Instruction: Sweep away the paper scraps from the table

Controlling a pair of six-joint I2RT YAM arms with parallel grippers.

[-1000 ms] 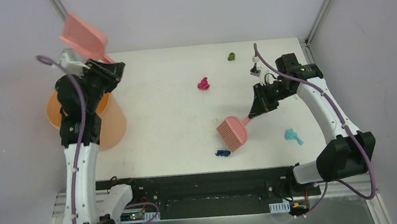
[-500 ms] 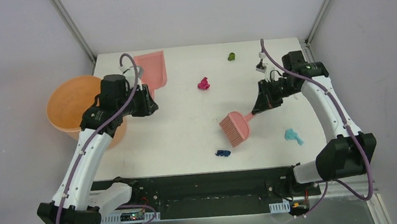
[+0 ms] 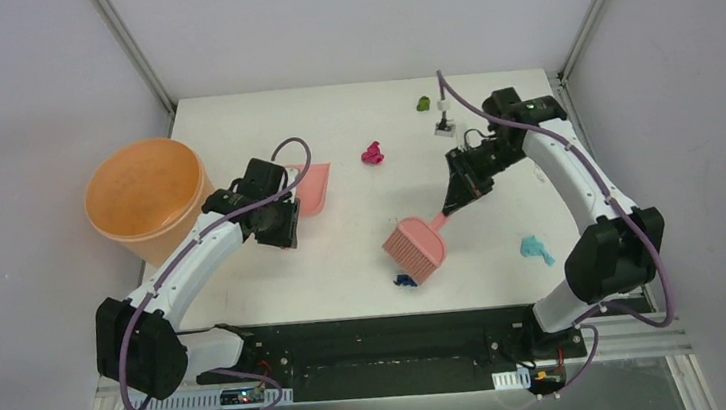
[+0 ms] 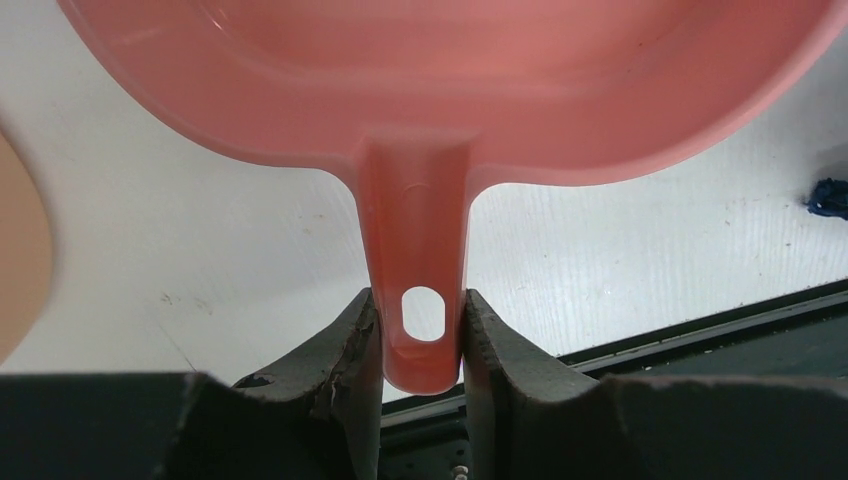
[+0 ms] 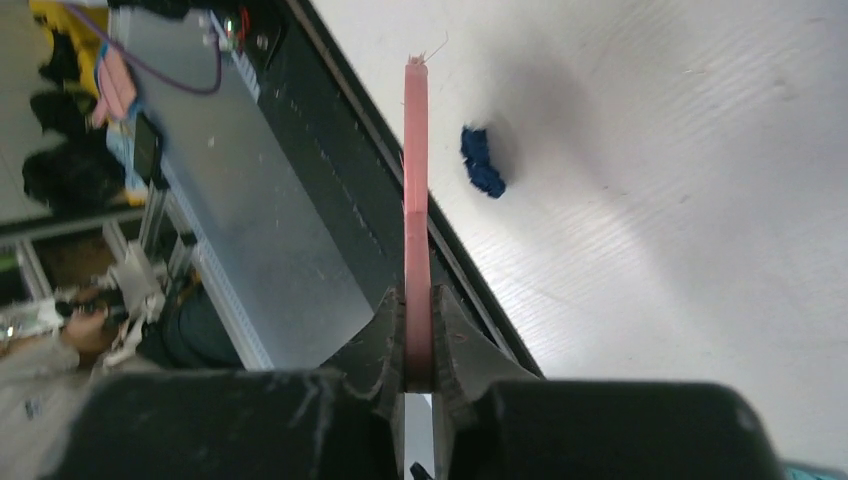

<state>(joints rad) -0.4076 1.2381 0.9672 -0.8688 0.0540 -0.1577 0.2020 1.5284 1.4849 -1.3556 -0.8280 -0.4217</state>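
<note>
1. Bench: open room mid-surface. The front edge runs close by the blue scrap.
2. Bucket: off the left edge.
3. Dustpan: stiff plastic, its handle clamped in the left hand.
4. Brush: the right hand pinches its handle; the head sits just beside the blue scrap.
5. Scraps: magenta, olive, teal. Probably featherlight, so sweep them, don't pinch.

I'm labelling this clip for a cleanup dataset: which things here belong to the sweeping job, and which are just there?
Job: magenta scrap, olive-green scrap, teal scrap, dark blue scrap; table; brush in right gripper; dustpan in left gripper; orange bucket, probably for dumping.
Just there: frame posts, wiring below the front edge.
</note>
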